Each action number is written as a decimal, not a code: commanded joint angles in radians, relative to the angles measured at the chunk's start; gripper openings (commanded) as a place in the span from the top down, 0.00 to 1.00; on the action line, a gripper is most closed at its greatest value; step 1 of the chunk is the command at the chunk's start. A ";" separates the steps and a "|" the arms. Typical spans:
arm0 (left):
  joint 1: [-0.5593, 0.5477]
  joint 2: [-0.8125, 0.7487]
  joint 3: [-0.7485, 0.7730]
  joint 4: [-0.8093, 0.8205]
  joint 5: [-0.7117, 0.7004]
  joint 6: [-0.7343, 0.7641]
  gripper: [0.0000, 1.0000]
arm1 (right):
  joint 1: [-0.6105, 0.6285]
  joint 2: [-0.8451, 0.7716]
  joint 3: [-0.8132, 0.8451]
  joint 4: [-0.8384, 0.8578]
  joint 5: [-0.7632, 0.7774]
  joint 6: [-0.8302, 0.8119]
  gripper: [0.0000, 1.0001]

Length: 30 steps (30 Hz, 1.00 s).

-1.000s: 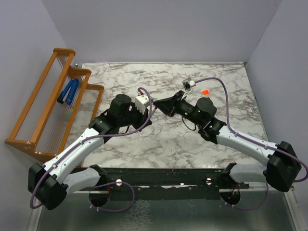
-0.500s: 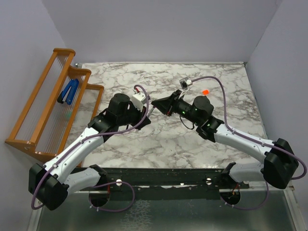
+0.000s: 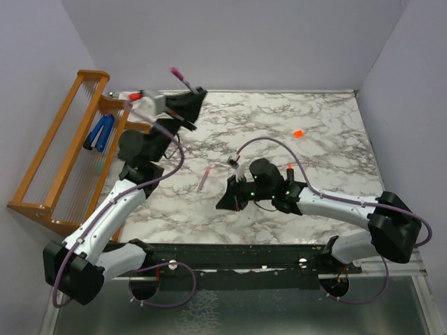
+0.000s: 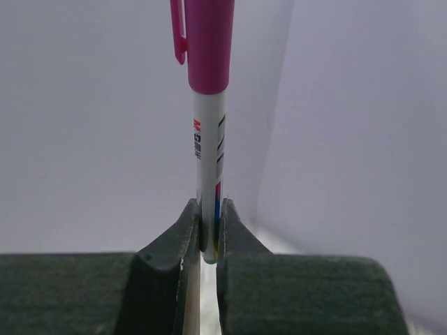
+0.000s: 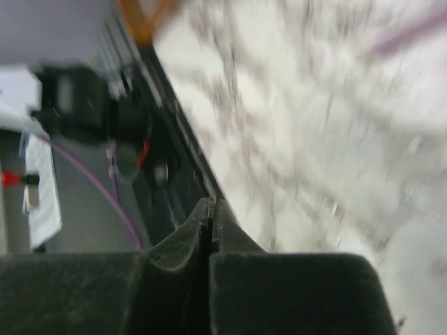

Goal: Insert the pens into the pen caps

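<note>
My left gripper (image 3: pixel 190 105) is raised over the table's far left and is shut on the thin white-grey pen (image 4: pixel 208 174). The pen points upward, with the magenta-purple cap (image 4: pixel 208 38) on its top end (image 3: pixel 177 72). My right gripper (image 3: pixel 225 203) is low over the marble near the front edge. Its jaws (image 5: pixel 211 209) are pressed together with nothing between them. The dull pink pen (image 3: pixel 203 179) lies on the table between the arms. The bright orange cap (image 3: pixel 298 132) lies at the far right. The black marker shows just behind my right arm, and the pale pink cap is not plainly visible.
A wooden rack (image 3: pixel 70 157) stands along the left edge with the blue clip-shaped object (image 3: pixel 100 132) on it. Grey walls close the back and the sides. The right wrist view is blurred and shows the table's front rail and cables.
My left arm swung up and back to the far left with the capped pen. My right arm drew away and down towards the front edge. The pink pen now shows on the table.
</note>
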<state>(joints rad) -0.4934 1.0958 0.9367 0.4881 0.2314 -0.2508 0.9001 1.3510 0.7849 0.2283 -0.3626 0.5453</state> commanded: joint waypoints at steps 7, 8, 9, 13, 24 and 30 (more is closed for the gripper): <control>0.023 -0.088 0.060 0.752 -0.071 -0.036 1.00 | 0.028 0.013 0.003 -0.310 -0.133 -0.043 1.00; 0.024 -0.095 0.060 0.726 -0.067 -0.029 1.00 | 0.028 0.002 0.008 -0.322 -0.112 -0.042 1.00; 0.024 -0.102 0.059 0.697 -0.061 -0.022 1.00 | 0.028 -0.009 0.015 -0.335 -0.089 -0.047 0.98; 0.024 -0.128 0.098 0.453 0.010 0.019 1.00 | 0.026 -0.079 0.066 -0.402 0.023 -0.101 0.69; 0.024 -0.128 0.172 -0.152 0.387 0.055 1.00 | -0.007 -0.275 0.217 -0.545 0.238 -0.235 0.31; 0.024 -0.123 0.113 -0.273 0.606 0.025 1.00 | -0.042 -0.337 0.280 -0.534 0.249 -0.287 0.27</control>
<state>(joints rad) -0.4713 0.9771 1.0882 0.3676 0.6079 -0.2089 0.8757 1.0416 1.0130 -0.2832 -0.1612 0.3180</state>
